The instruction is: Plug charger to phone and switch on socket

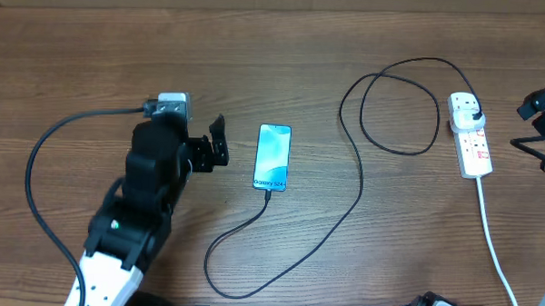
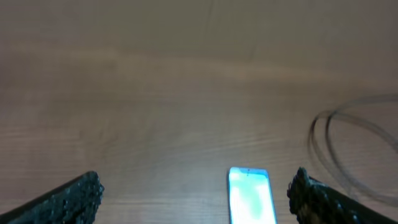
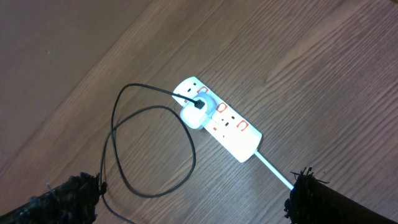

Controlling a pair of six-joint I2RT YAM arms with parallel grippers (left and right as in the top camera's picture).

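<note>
**Both grippers open above a cabled phone and socket**

The left gripper (image 1: 220, 140) hovers with its jaws wide apart and empty, just left of the phone (image 1: 272, 157). The phone lies flat on the tabletop (image 1: 76, 55) with its screen lit. The charger (image 1: 358, 183) reaches the phone's near end with its connector tip, then loops right across the wood. The right gripper (image 3: 196, 185) also hangs open, holding nothing, above the socket (image 3: 227, 127). The socket's middle outlet holds the charger's plug head (image 3: 194, 117). A white cord (image 1: 492, 233) trails from the socket toward the near edge.
</note>
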